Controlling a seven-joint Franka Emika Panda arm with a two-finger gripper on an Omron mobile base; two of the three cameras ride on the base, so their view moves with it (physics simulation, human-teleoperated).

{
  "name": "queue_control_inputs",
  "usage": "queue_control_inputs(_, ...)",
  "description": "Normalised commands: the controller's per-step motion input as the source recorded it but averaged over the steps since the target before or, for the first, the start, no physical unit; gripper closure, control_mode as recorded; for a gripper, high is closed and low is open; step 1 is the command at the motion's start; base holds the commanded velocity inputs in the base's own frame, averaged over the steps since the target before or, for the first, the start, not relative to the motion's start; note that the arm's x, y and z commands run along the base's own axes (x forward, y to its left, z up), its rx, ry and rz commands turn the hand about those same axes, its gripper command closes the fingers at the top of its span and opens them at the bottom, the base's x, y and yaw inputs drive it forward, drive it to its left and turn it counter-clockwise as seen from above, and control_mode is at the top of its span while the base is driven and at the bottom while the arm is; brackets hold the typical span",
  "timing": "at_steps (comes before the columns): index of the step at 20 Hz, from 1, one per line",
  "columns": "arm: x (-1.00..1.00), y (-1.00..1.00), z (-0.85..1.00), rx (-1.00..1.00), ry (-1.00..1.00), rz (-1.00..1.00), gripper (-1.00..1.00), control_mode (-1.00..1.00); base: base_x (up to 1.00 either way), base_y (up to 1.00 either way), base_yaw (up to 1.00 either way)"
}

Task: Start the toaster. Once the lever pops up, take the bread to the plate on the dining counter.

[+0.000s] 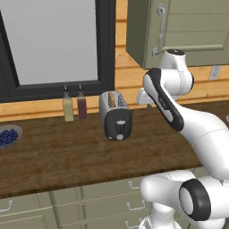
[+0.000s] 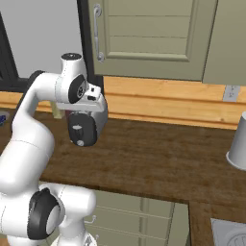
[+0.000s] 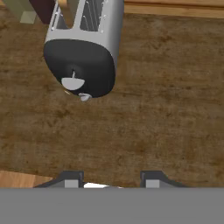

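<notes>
Hand view showed the gripper (image 3: 109, 179) with jaws apart, holding nothing, above bare worktop (image 3: 166, 109). The toaster (image 3: 83, 48) stood ahead and left of the jaws, its lever (image 3: 72, 82) facing them.

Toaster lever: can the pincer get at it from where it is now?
Probably yes. The pincer hangs open, above bare worktop in front of the toaster; nothing stands between it and the lever on the black front.

Both base views look forward and down across the table (image 1: 67, 156) from behind the arm, sharing the toaster (image 1: 115, 115). Hand view looks steeply down, closer, toaster at top.
</notes>
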Motion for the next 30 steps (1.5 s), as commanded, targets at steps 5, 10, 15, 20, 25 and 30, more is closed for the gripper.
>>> queue_control_inputs(5, -0.10, 0.26, -0.11, -0.03, 0.00, 0.02, -1.00, -1.00, 0.00, 0.00, 0.00)
queue_control_inputs(10, -0.02, 0.40, -0.16, 0.00, 0.00, 0.02, -1.00, -1.00, 0.00, 0.00, 0.00)
queue_control_inputs(15, 0.20, 0.34, -0.30, -0.01, -0.10, 0.00, 1.00, -1.00, 0.00, 0.00, 0.00)
queue_control_inputs(20, 0.37, 0.35, -0.40, -0.05, -0.16, -0.03, 1.00, -1.00, 0.00, 0.00, 0.00)
queue_control_inputs(25, 0.38, 0.24, -0.37, -0.04, -0.10, -0.12, 1.00, -1.00, 0.00, 0.00, 0.00)
queue_control_inputs(30, 0.49, 0.04, -0.29, 0.00, 0.00, -0.13, 1.00, -1.00, 0.00, 0.00, 0.00)
